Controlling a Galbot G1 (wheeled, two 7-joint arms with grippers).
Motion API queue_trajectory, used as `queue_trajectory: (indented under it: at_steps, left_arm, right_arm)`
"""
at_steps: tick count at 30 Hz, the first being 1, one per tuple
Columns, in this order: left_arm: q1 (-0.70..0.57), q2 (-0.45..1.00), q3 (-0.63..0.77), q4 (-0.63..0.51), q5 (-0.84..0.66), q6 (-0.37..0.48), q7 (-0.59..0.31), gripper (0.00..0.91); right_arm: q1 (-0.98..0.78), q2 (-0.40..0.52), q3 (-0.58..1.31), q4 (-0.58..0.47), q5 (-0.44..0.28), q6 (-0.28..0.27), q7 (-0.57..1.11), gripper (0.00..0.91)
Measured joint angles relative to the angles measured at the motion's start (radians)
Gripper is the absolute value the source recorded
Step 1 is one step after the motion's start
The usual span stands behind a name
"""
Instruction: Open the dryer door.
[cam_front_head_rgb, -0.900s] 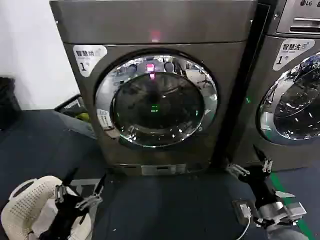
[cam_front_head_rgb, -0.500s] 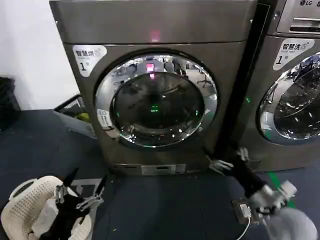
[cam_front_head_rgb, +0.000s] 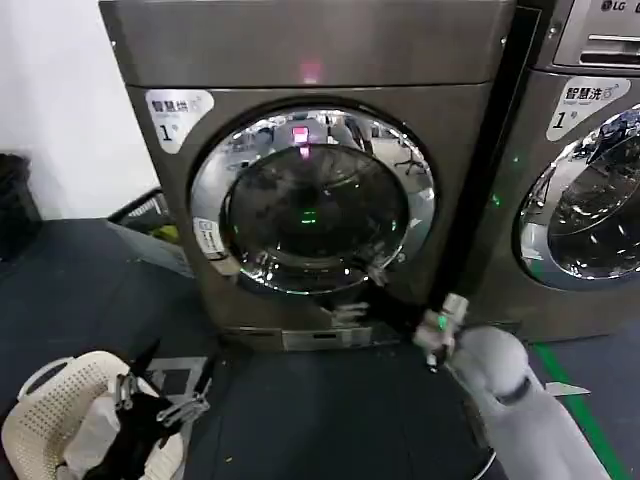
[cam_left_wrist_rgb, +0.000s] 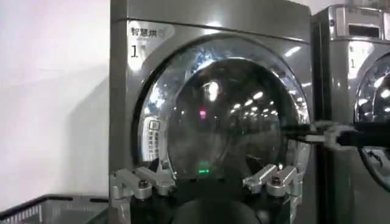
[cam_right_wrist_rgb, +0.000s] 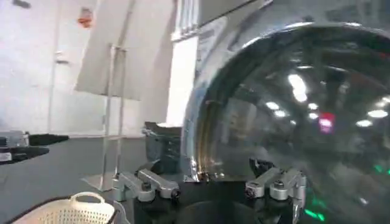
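From my head camera, the dryer stands as a big box of dark grey-bronze metal, and the dryer door sits shut and flush in its front, a wide shiny chrome ring around dark domed glass. My right claw reaches in low against the lower right of that ring, its fingers spread apart with nothing between them. My left claw hangs well below and to the left of the door, fingers apart, over a white perforated basket; dark open floor lies in front of the dryer. In my left wrist view the left claw shows two separated metal fingers facing the door, with the right arm coming in at the ring's edge. In my right wrist view the right claw is open just beside the curved chrome rim of the door.
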Motion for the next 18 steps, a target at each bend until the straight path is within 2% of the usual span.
queue_trajectory:
  at_steps: [6, 10, 16, 18]
  left_arm:
    - [-0.001, -0.001, 0.003, 0.007, 0.0, -0.003, -0.001, 0.907]
    - [-0.005, -0.005, 0.006, 0.011, 0.0, -0.003, -0.001, 0.907]
    - [-0.003, -0.01, 0.009, 0.015, 0.003, -0.008, -0.002, 0.907]
    - [-0.003, -0.01, 0.009, 0.015, 0.004, -0.008, -0.002, 0.907]
  right_arm:
    - [0.125, 0.032, -0.119, -0.101, -0.016, 0.0, -0.015, 0.907]
    - [0.179, 0.067, -0.146, -0.161, -0.066, 0.008, -0.062, 0.907]
    - [0.24, 0.12, -0.204, -0.231, -0.067, 0.015, -0.037, 0.907]
    - [0.259, 0.14, -0.229, -0.254, -0.066, 0.042, -0.004, 0.907]
